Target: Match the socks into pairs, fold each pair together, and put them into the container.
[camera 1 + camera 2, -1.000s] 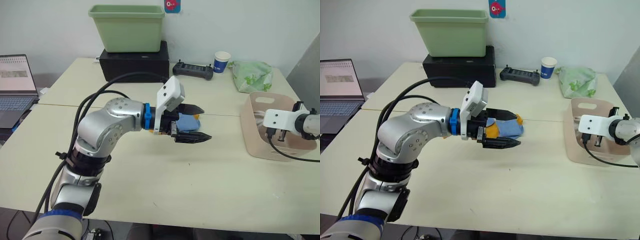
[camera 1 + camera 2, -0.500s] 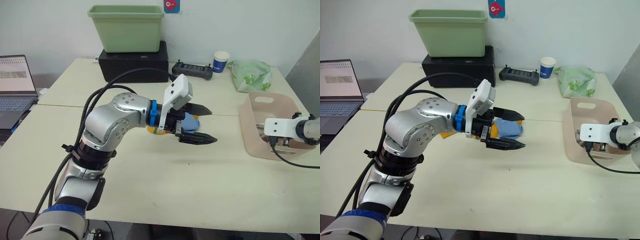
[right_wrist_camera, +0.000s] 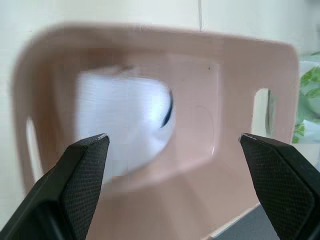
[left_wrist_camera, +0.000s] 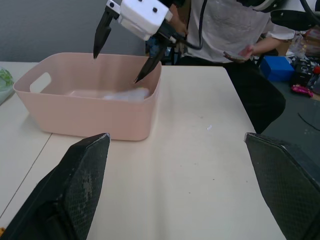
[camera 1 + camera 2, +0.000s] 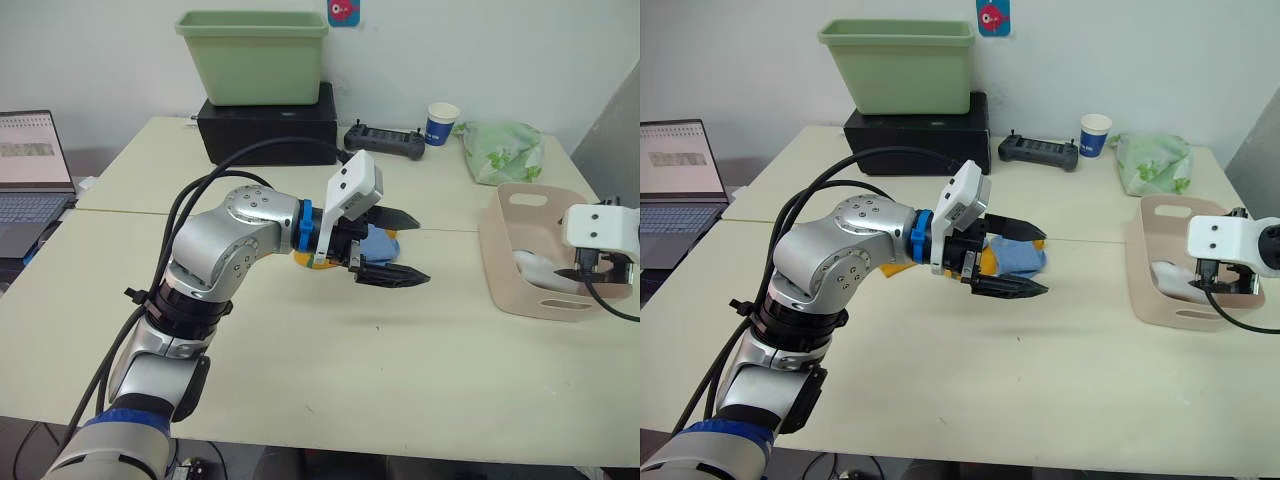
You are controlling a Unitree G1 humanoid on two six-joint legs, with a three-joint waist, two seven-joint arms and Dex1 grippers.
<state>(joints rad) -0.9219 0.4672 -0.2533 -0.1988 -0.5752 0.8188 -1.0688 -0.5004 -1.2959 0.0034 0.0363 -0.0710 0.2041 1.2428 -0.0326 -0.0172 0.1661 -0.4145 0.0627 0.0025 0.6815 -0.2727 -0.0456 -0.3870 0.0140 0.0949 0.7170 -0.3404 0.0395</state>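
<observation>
Jaws of both grippers spread, empty: right gripper [image 4: 126, 47] over container [image 4: 85, 117], white socks [image 3: 122, 127] inside; left gripper [image 5: 1012, 262] above blue sock [image 5: 1018, 257]. Risk: sock snagged, dragged on bench.

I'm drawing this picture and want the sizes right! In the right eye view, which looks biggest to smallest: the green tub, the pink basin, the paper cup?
1. Green tub, looks biggest.
2. Pink basin, looks a bit smaller, though its right side is partly hidden by the right tool.
3. Paper cup, by far the smallest.
</observation>
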